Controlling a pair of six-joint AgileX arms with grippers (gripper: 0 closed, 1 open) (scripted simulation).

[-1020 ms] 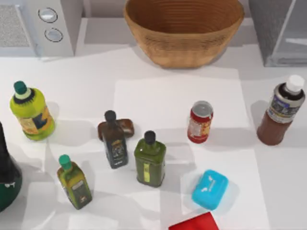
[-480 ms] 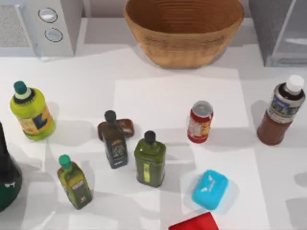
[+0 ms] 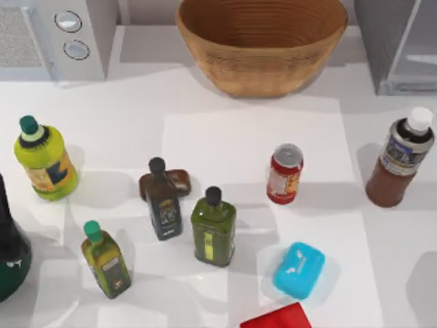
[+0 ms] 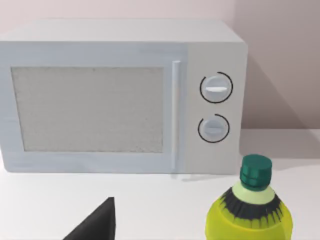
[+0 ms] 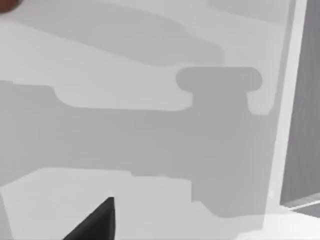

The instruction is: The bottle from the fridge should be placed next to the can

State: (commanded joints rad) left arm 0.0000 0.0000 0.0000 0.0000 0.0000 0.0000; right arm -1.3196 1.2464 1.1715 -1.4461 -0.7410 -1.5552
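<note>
The reddish-brown bottle [image 3: 399,160] with a white cap stands upright on the table at the right, in front of the grey fridge [image 3: 399,41] at the back right corner. The red can [image 3: 285,174] stands upright left of the bottle, with a wide gap between them. One dark fingertip [image 4: 97,225] of my left gripper points toward the white microwave [image 4: 120,100] on the left side. One dark fingertip [image 5: 97,222] of my right gripper hangs over bare white table crossed by grey shadows, with a grey fridge wall [image 5: 306,125] beside it.
A wicker basket [image 3: 263,48] sits at the back centre. A yellow-green bottle [image 3: 44,160], three olive-oil bottles [image 3: 214,229], a brown block [image 3: 179,181], a blue soap box [image 3: 299,270], a red item [image 3: 276,318] and a dark green vessel [image 3: 10,263] crowd the left and front.
A grey shadow has spread over the table's front right corner. The bottle, the can and the other objects have not moved.
</note>
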